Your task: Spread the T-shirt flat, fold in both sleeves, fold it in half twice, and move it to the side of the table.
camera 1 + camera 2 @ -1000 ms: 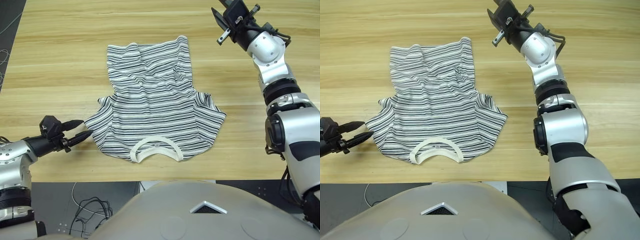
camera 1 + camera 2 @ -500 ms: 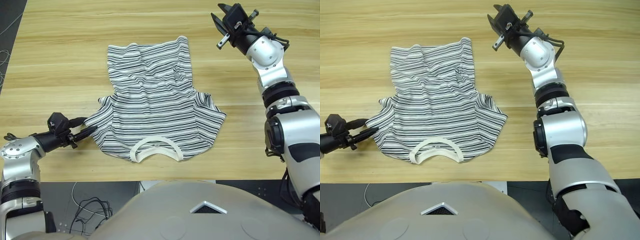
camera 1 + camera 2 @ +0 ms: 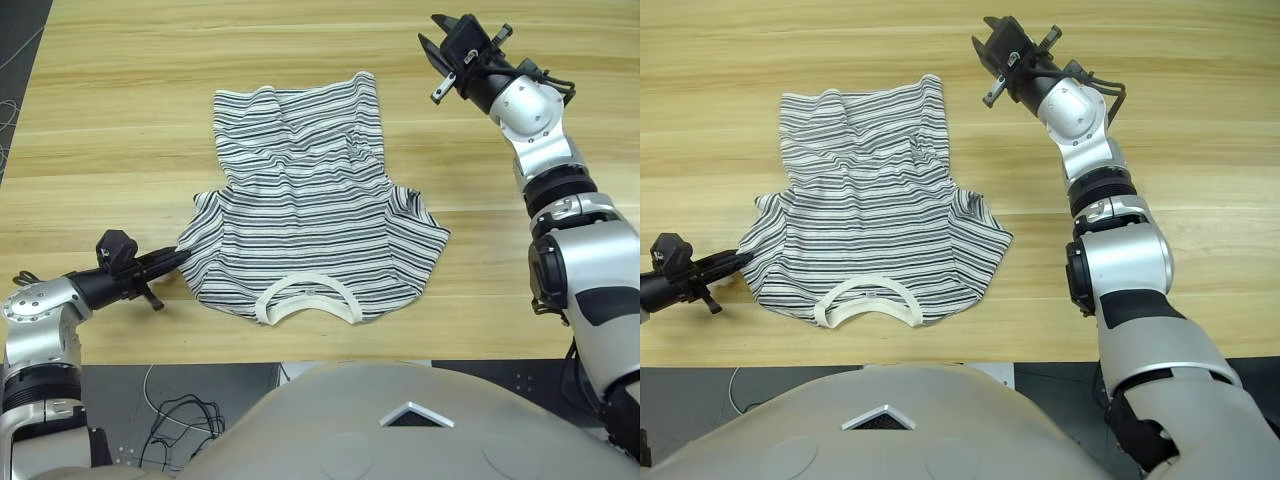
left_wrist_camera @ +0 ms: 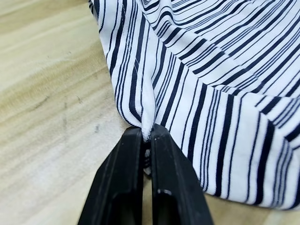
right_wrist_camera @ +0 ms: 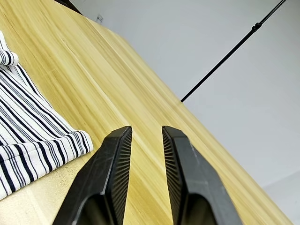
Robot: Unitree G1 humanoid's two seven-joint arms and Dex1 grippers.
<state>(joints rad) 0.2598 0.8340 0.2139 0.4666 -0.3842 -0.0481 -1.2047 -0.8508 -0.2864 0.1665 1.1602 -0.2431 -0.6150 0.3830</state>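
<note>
While left pincer [image 4: 146,133] clamps T-shirt [image 3: 300,180] sleeve edge, right pincer [image 5: 146,131] hangs parted.

Bright and even throughout, lit softly from above, with only thin, faint shadows tucked under the near and right edges of the T-shirt [image 3: 300,200] and along its wrinkles. Mild pale sheen over the far part of the wooden table [image 3: 130,60], without hard glare. Dark and nearly featureless at the right gripper [image 5: 146,131], set against a pale, bright table [image 5: 211,56].
</note>
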